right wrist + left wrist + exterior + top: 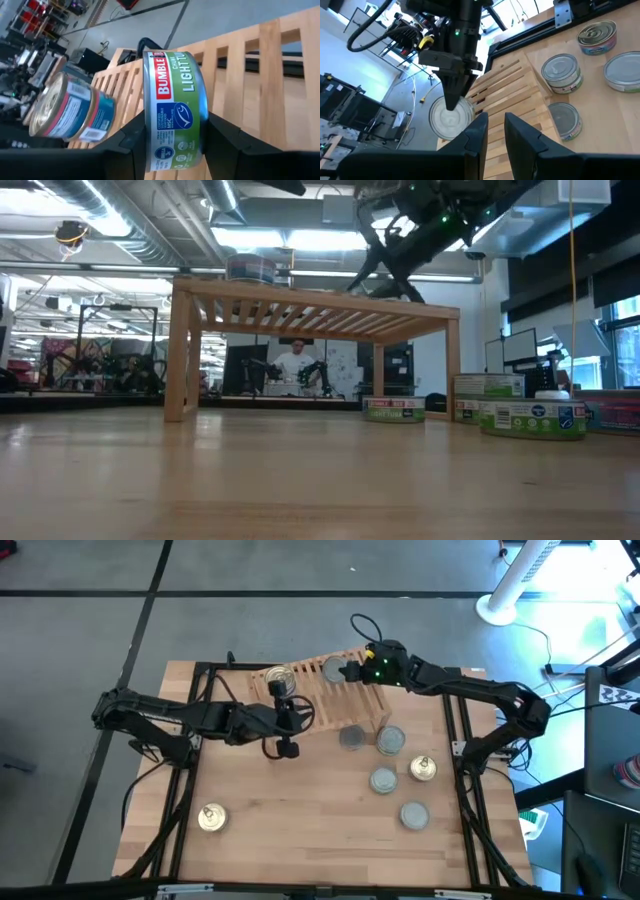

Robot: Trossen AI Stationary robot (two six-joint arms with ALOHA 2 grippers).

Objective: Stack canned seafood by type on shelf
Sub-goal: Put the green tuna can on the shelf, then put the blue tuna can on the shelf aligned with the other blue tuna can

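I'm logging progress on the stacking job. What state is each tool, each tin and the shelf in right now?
Right tool: shut on the green-label tin.
Green-label tin: gripped, over the shelf.
Left tool: slightly open, empty, near the gold-top tin.
Gold-top tin: upright on the shelf, free.
Shelf: standing on its legs.
Table tins: seven, upright, loose, two of them stacked.

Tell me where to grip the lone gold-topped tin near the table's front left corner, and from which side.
Grip the gold-topped tin across its short round side wall, coming straight down from above. It lies flat with bare table all around, so fingers can probably straddle it from any direction. The left gripper is nearer.
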